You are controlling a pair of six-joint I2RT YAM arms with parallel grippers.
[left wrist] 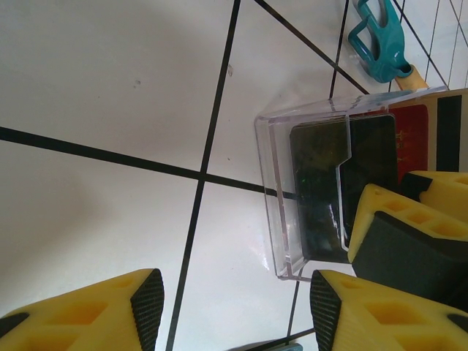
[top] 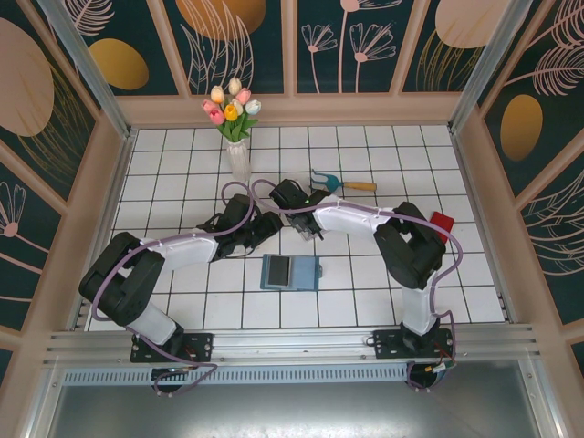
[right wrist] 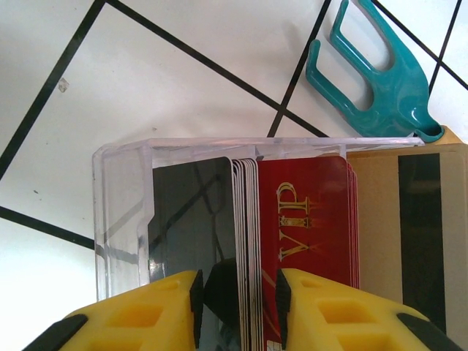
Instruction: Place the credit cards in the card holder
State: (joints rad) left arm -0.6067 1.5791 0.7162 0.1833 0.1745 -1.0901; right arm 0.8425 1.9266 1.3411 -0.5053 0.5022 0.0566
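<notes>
Jaws on the right are closing around credit cards (right wrist: 307, 219) in a clear tray (right wrist: 121, 208); left jaws gape empty.

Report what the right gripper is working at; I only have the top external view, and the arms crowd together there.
Observer: The right gripper is at a clear tray of stacked cards, with its fingers on either side of the stack's edge.
Operator: Name the cards.
Observer: A dark card, several white-edged ones, a red VIP card and a gold card with a dark stripe.
Operator: Give me the left gripper.
Observer: The left gripper stands open over bare tile next to the tray, with nothing between its fingers.
</notes>
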